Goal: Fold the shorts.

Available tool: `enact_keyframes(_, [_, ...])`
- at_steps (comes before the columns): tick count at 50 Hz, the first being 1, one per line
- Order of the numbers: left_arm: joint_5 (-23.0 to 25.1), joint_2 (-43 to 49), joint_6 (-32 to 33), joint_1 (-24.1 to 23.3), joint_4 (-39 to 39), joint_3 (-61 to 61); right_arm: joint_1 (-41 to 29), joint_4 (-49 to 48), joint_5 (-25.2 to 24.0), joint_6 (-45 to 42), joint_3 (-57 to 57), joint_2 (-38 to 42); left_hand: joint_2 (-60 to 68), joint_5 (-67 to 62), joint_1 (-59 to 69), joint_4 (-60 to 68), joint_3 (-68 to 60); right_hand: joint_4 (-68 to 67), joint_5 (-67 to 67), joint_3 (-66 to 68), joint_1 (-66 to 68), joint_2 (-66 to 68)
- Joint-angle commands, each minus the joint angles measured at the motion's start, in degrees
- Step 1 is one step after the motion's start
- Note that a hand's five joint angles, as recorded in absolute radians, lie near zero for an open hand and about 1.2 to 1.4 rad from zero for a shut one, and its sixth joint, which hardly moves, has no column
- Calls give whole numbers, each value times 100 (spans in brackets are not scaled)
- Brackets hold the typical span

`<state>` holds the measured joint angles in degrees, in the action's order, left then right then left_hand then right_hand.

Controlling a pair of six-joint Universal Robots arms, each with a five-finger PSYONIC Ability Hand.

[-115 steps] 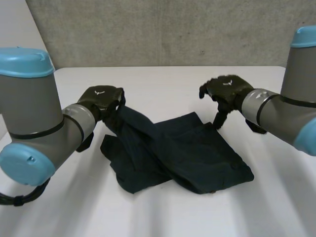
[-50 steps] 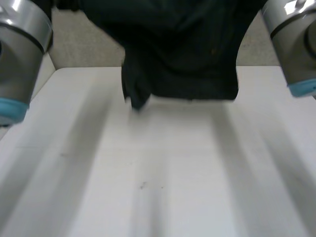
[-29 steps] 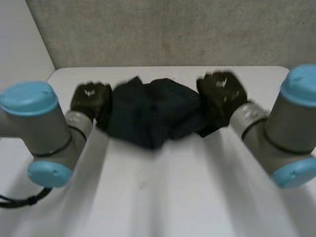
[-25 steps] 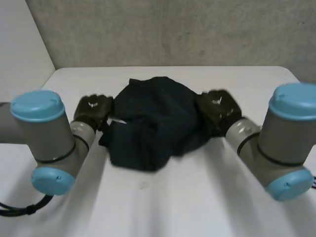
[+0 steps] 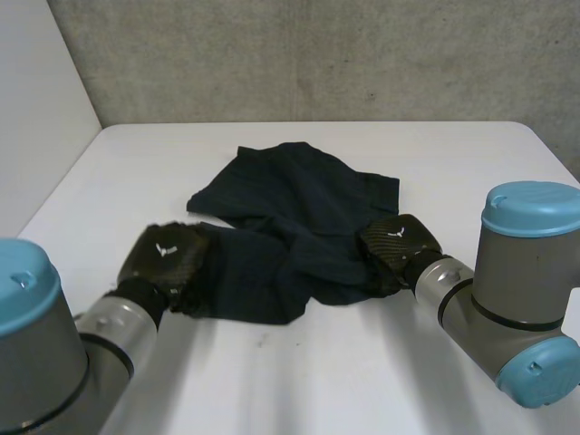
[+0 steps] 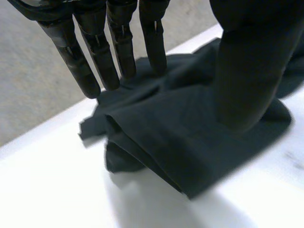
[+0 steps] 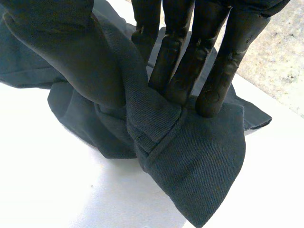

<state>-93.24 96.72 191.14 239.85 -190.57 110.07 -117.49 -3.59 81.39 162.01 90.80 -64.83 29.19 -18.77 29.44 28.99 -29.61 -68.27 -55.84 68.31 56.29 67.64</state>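
Observation:
The dark navy shorts [image 5: 290,227] lie crumpled on the white table [image 5: 317,381], their far part spread flat and their near edge bunched between my two hands. My left hand [image 5: 168,258] is at the near left corner of the cloth. In the left wrist view its fingers [image 6: 114,57] are straight and lifted off the shorts [image 6: 180,137], with the thumb held above the fabric. My right hand [image 5: 397,243] sits at the near right edge. There its fingers [image 7: 190,57] and thumb pinch a ribbed fold of the shorts [image 7: 199,166].
A grey concrete wall [image 5: 317,54] stands behind the table's far edge. Bare white tabletop lies in front of the shorts and to both sides. Both grey forearms reach in from the near corners.
The shorts were held up high, then swung down and laid on the table. Both hands came toward the near side. The left hand's fingers have straightened off the cloth.

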Motion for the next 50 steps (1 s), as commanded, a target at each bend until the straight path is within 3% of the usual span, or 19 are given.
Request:
enact_keyframes(1, [226,425,11,-70,-85,181,-2,7,-9,313,-45,-4,407,-449,382,427,-365,-1173,-1416,1169,2371,1236])
enact_keyframes(21, [324,1903,504,53,-296,-794,-2,95,-53,305,-27,-13,1063,-1104,1037,1082,-1020,-1173,-1416,1169,2371,1236])
enact_keyframes(33, [306,2264,855,53,-314,-1155,7,86,-62,278,-45,-13,3062,-3104,3037,3082,-3020,-1173,-1416,1169,2371,1236])
enact_keyframes(38, [289,2255,882,53,-287,-1251,15,95,-44,217,-71,-21,5080,-5121,5054,5099,-5037,-1173,-1416,1169,2371,1236])
enact_keyframes(43, [166,2054,899,35,-217,-1357,15,253,35,-99,-185,-188,5081,-5123,5056,5101,-5039,-1173,-1416,1169,2371,1236])
enact_keyframes(50, [113,964,1294,44,353,-1410,24,965,79,-978,-405,-654,5081,-5123,5056,5101,-5039,-1173,-1416,1169,2371,1236])
